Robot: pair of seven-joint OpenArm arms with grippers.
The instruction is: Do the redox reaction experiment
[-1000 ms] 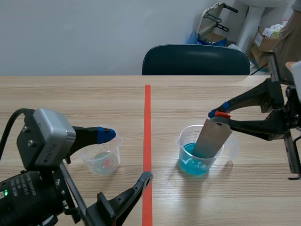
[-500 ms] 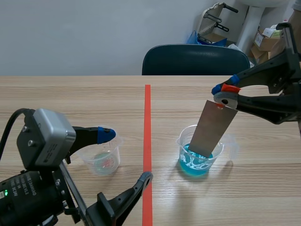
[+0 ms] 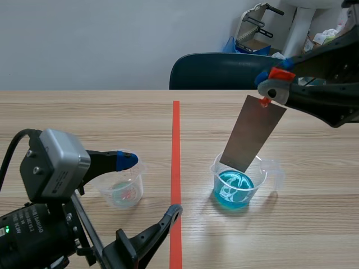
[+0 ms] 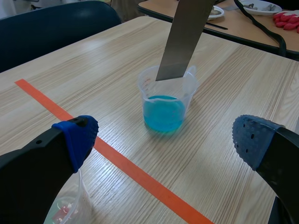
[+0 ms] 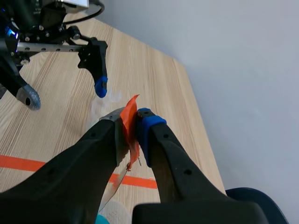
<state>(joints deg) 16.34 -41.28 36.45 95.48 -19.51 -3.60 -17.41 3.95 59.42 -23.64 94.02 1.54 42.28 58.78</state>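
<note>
A grey metal plate (image 3: 252, 134) hangs tilted from my right gripper (image 3: 274, 84), which is shut on the plate's top end at an orange tab (image 5: 129, 122). The plate's lower edge is at about rim height of a clear beaker (image 3: 263, 175) holding blue liquid (image 3: 234, 188), clear of the liquid. The left wrist view shows that plate (image 4: 184, 37) over the beaker (image 4: 166, 100). My left gripper (image 3: 150, 185) is open, low at the table's left. One blue fingertip (image 3: 126, 159) is above a small clear beaker (image 3: 122, 190) with reddish residue.
An orange-red tape line (image 3: 175, 168) runs down the middle of the wooden table (image 3: 84, 123). A dark chair (image 3: 233, 72) stands behind the far edge. Boxes and clutter sit at the back right.
My right gripper has risen, drawing the plate up out of the blue liquid. The left arm has not moved.
</note>
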